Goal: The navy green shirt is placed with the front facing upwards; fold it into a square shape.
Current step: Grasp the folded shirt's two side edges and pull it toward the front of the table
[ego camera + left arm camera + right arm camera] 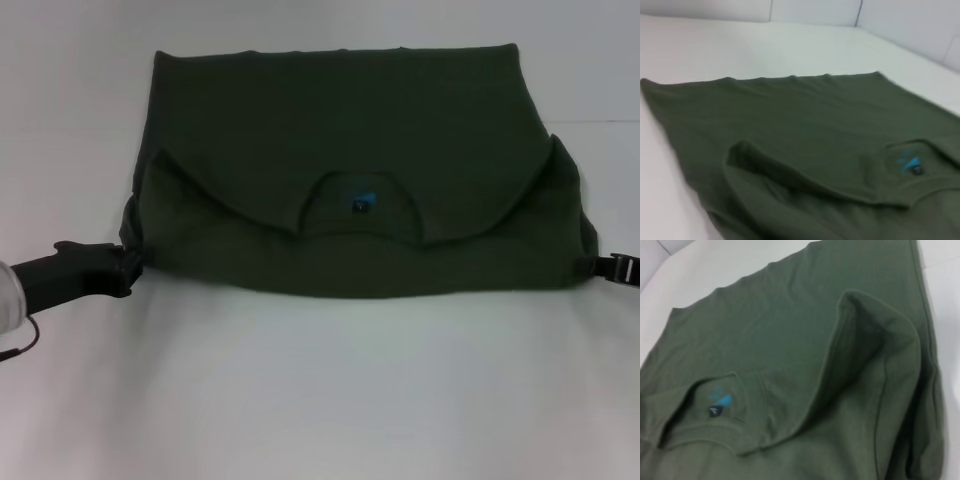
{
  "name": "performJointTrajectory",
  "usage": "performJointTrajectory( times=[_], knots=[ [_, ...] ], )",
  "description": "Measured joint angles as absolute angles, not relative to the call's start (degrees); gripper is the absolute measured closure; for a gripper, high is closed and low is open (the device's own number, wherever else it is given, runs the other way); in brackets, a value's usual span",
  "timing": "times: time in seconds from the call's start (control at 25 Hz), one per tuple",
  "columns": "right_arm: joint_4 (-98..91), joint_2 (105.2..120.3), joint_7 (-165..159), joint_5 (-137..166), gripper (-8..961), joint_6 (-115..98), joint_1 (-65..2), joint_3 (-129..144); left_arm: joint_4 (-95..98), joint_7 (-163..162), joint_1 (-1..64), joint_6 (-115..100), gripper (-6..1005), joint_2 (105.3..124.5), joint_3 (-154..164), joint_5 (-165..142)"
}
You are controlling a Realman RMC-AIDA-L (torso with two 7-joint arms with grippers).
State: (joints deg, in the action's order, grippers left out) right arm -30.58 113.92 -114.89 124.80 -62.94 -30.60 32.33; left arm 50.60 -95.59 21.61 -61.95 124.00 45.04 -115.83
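Head view: the shirt (340, 130) lies on the white surface (320, 400) with its near edge raised between the claws, folded once across its width so that the collar (355, 205) faces up near the middle of the upper layer, just inside that layer's curved near edge. A small blue print (362, 200) and a black tag (360, 208) show inside the collar. The left claw (128, 270) sits at the shirt's near left corner, touching the cloth; whether it is open, closed or gripping cannot be told. The right claw (612, 268) sits at the near right corner, mostly out of view; its state cannot be told either. Wrist views: the folded layer's sleeve (740, 152) rises slightly from the cloth beneath, as does the opposite sleeve (875, 320).
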Motion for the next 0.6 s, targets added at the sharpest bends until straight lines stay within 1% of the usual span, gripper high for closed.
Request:
performJointTrajectory(
  times=[0.16,0.36,0.6],
  knots=[
    [-32.6,113.75,-111.0,121.0,923,-68.5,-26.9,31.8,54.4,-99.9,19.7,-68.8,962,123.98,42.9,-116.6],
    [-36.6,113.73,-108.6,119.5,922,-75.8,-22.0,30.0,55.1,-103.5,18.9,-76.0,963,123.86,36.9,-118.9],
    [-40.5,113.54,-107.7,119.5,922,-84.3,-17.7,26.7,55.2,-105.9,18.0,-83.9,963,123.46,31.8,-120.9]
  ],
)
